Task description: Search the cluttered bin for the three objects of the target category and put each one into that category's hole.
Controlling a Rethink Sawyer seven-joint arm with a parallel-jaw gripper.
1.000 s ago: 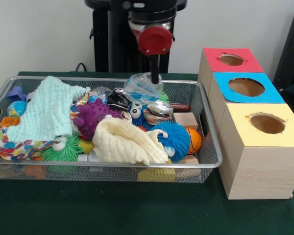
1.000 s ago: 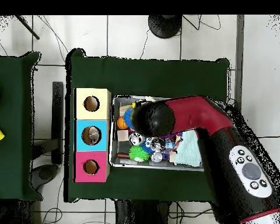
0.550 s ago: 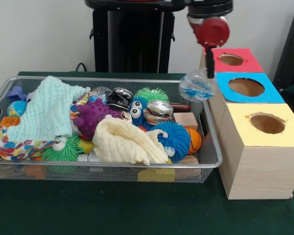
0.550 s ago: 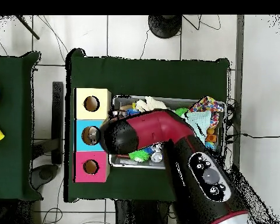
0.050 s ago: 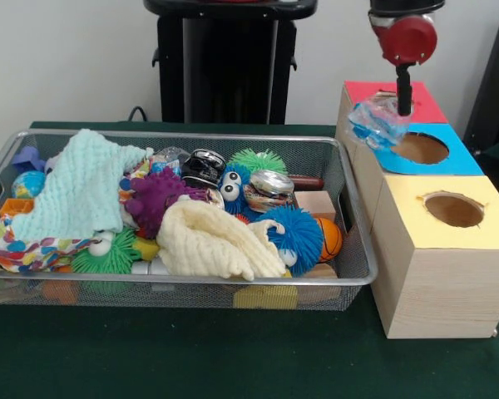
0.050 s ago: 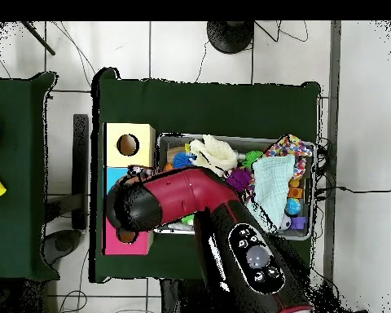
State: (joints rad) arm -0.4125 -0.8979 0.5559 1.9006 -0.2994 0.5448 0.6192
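A clear, bluish crinkly object point(image 5: 376, 121) hangs from the gripper point(image 5: 404, 106), which is clamped on it from above. It sits over the far-left edge of the blue box point(image 5: 445, 160), partly overlapping the rim of that box's round hole point(image 5: 421, 148), with its left side jutting past the box edge toward the wire bin point(image 5: 359, 241). The red box point(image 5: 399, 112) stands just behind the blue one and the yellow box point(image 5: 474, 229) just in front, all three touching in a row beside the bin's right wall. The air above the yellow box's hole point(image 5: 453, 209) is unobstructed. In the overhead view the red arm point(image 6: 182, 200) covers the blue and red box tops, leaving only the yellow one open. Inside the bin lie a cream cloth point(image 5: 212, 241), a mint cloth point(image 5: 79, 187), a purple spiky ball point(image 5: 154, 199) and a blue fuzzy ball point(image 5: 295, 233), heaped up to the rim.
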